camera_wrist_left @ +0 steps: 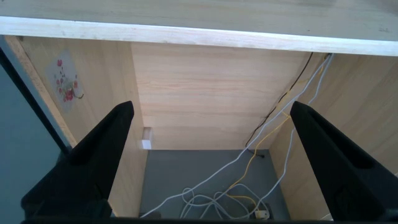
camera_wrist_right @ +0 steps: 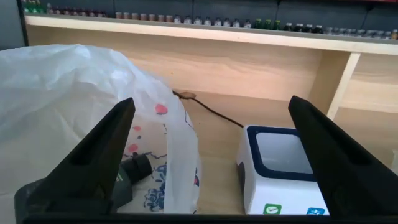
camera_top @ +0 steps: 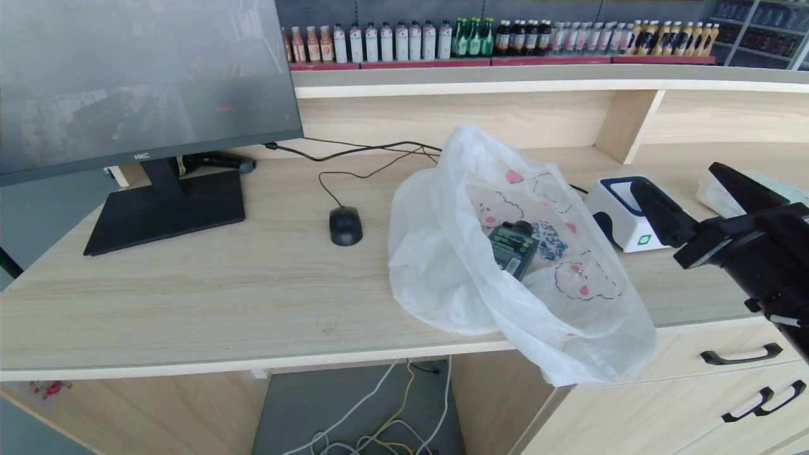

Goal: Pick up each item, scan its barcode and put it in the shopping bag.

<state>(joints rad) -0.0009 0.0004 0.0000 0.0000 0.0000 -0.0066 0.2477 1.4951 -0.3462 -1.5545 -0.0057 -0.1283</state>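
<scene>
A translucent white shopping bag (camera_top: 455,253) with cartoon prints lies open on the wooden counter (camera_top: 221,284), its lower end hanging over the front edge. A dark bottle with a green label (camera_top: 513,248) lies inside it; its cap end shows in the right wrist view (camera_wrist_right: 134,171). A white barcode scanner (camera_top: 622,212) with a dark-rimmed window stands right of the bag (camera_wrist_right: 68,112), and the scanner (camera_wrist_right: 283,171) faces my right gripper. My right gripper (camera_top: 695,196) hovers open above the counter by the scanner, empty. My left gripper (camera_wrist_left: 211,162) is open, below the counter edge, facing the recess with cables.
A monitor (camera_top: 126,76) on a black stand is at the back left, a black mouse (camera_top: 346,225) with its cable sits mid-counter. A pale packet (camera_top: 727,189) lies at the far right. Drawers with black handles (camera_top: 741,358) are under the counter. Bottles line the far shelf (camera_top: 505,38).
</scene>
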